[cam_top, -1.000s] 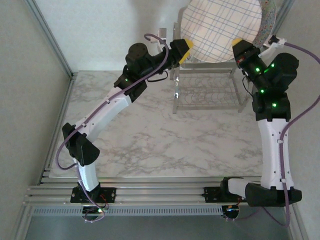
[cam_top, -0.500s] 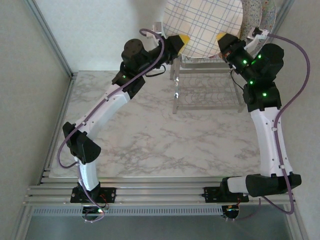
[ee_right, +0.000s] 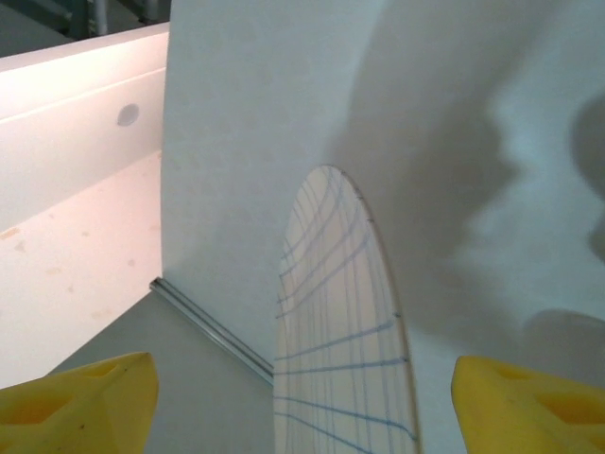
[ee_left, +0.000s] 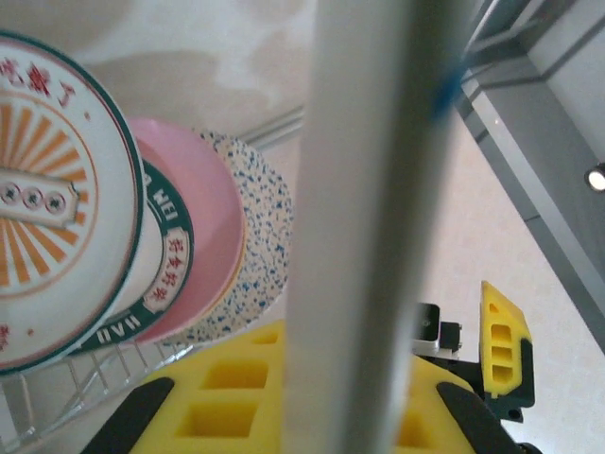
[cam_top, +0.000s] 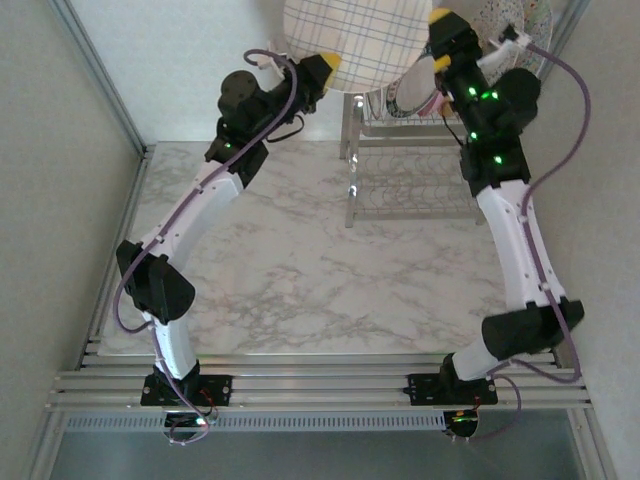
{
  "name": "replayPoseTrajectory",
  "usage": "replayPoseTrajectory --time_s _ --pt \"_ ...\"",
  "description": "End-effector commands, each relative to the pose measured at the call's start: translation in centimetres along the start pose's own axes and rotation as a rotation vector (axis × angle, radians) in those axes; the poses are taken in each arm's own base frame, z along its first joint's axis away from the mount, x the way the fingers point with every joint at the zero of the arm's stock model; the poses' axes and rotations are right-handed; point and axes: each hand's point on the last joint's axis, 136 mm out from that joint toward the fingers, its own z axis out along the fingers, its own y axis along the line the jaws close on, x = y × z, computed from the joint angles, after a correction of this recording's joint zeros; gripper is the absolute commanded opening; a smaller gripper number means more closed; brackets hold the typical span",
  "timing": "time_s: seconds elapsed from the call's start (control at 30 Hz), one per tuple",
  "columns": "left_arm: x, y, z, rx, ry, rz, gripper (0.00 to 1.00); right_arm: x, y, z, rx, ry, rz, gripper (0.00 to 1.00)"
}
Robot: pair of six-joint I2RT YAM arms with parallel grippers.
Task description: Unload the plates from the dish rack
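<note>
Plenty of bare desk is left in front of the rack. Since a second ago the checked plate has been swung up and left of it, pinched at the rim by the left jaws. The right jaws have been spread open, off it. Both arms are stretched far back.
</note>
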Motion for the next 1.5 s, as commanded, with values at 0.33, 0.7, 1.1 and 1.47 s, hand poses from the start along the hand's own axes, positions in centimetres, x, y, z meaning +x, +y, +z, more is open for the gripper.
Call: replayPoseTrajectory --time_s 0.33,0.7,1.1,1.47 --pt "-9.4 -3.0 -7.6 0.022 -0.188 0.065 0.0 6.8 5.5 -0.2 -0.023 0.196 -0.255 0.8" --pt "-8.7 12.3 -18.2 -0.307 -0.292 -0.089 0.0 16.6 3.6 -4.8 -0.065 0.426 -0.507 0.79" --pt "-3.8 26.5 -25.3 -0.518 -0.31 -0.191 0.0 25.5 2.3 -11.6 -0.188 0.55 -0.746 0.84" --pt "-3.6 34.4 -26.3 -0.581 -0.293 -0.243 0.0 26.1 0.3 -13.9 -0.112 0.576 -0.814 0.88"
